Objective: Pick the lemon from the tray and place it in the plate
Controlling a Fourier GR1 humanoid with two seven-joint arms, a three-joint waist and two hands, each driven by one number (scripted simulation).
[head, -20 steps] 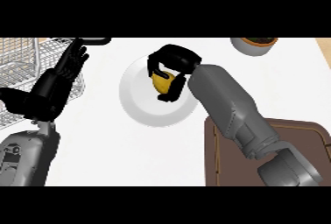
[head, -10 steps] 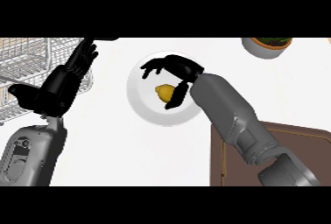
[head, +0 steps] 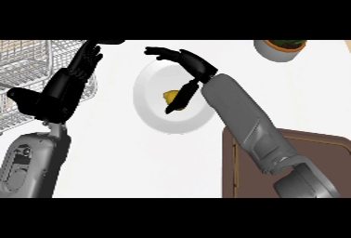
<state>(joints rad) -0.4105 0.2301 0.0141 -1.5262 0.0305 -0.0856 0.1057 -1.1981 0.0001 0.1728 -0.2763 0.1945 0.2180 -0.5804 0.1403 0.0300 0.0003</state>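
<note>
At the far left you see a silver wire dish rack [head: 27, 69] standing on the white counter [head: 130, 162]. In front of it rises the robot's left hand [head: 61, 88], black, at the end of its grey forearm [head: 31, 162], which comes up from the lower edge. Its fingers [head: 87, 56] are straight and point up toward the top of the view, its thumb [head: 21, 95] sticks out to the left, and it holds nothing; it rests there, overlapping the rack's right side.

Moving right, you come to the round white plate [head: 154, 116] lying on the counter. The small yellow lemon [head: 169, 96] sits on the plate, at about its middle, and no finger is closed around it.

Over the plate's upper right part you find the robot's right hand [head: 192, 62], also black. Its fingers [head: 161, 52] are spread and reach out to the left above the plate's top rim, while its thumb [head: 179, 95] hangs down and partly covers the lemon's right side. You cannot tell whether the thumb touches the fruit. This hand is opened out and grips nothing.

Its grey forearm [head: 240, 116] runs down to the right, crossing the dark brown rectangular tray [head: 322, 158] at the lower right. At the top right, near the edge, you see a grey pot with green leaves [head: 281, 48], cut off by the view's upper border.
</note>
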